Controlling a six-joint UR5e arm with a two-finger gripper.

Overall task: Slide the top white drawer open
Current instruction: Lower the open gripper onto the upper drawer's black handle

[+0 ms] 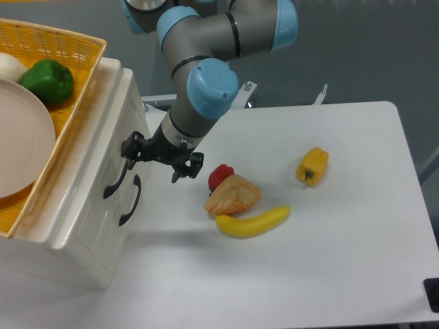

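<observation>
White top drawer point(103, 154) sits closed in the cabinet, upper of two, under the yellow basket point(65, 103). Black gripper point(159, 159) is spread wide right at that drawer's curved handle point(118, 171), gripping nothing. Banana point(252, 222) lies well right of the cabinet.

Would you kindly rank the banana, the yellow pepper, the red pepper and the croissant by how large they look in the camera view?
1. banana, longest
2. croissant
3. yellow pepper
4. red pepper, though the croissant partly hides it, so its rank is unsure.
</observation>
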